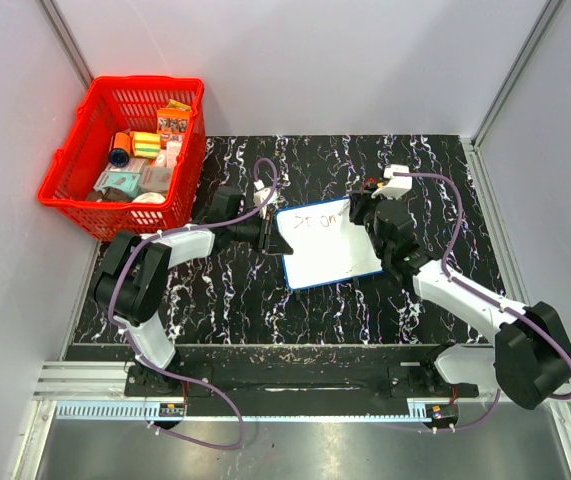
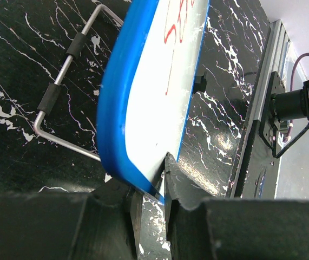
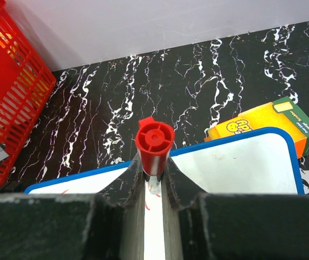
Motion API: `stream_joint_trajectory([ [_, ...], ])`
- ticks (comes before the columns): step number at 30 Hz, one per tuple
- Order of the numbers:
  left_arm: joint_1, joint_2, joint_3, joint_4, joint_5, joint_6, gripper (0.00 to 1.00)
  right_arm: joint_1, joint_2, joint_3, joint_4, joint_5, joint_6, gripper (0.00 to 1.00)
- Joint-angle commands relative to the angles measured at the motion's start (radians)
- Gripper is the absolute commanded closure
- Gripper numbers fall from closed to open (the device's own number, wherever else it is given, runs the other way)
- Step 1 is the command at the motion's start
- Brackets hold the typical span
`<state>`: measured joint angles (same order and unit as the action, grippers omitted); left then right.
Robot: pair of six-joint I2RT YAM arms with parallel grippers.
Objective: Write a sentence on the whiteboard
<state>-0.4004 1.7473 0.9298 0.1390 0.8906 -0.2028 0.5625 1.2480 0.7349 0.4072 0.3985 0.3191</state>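
Black marbled tabletop [image 1: 235,300] here. Whiteboard [image 1: 333,250] looks light, stiff and slick, so an edge grip makes sense: left gripper [image 2: 151,195] is clamped on its blue frame, board tilted up. Right gripper [image 3: 153,174] pinches a red marker [image 3: 155,140], tip down by the sentence [image 1: 323,220].

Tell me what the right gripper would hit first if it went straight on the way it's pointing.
The back wall: the right gripper points almost level, over the whiteboard.
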Motion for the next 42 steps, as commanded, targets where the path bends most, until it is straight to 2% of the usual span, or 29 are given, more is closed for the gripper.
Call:
stream_joint_trajectory([
  [1,-0.014,0.017,-0.008,-0.059,-0.147,0.126,1.00,-0.006,0.014,0.038,0.024,-0.036,0.006,1.00],
  [16,-0.014,0.018,-0.008,-0.059,-0.148,0.128,1.00,-0.006,-0.025,-0.014,-0.025,-0.058,0.002,1.00],
  [42,-0.015,0.020,-0.006,-0.061,-0.148,0.128,1.00,-0.009,-0.021,0.029,-0.028,0.042,-0.022,1.00],
])
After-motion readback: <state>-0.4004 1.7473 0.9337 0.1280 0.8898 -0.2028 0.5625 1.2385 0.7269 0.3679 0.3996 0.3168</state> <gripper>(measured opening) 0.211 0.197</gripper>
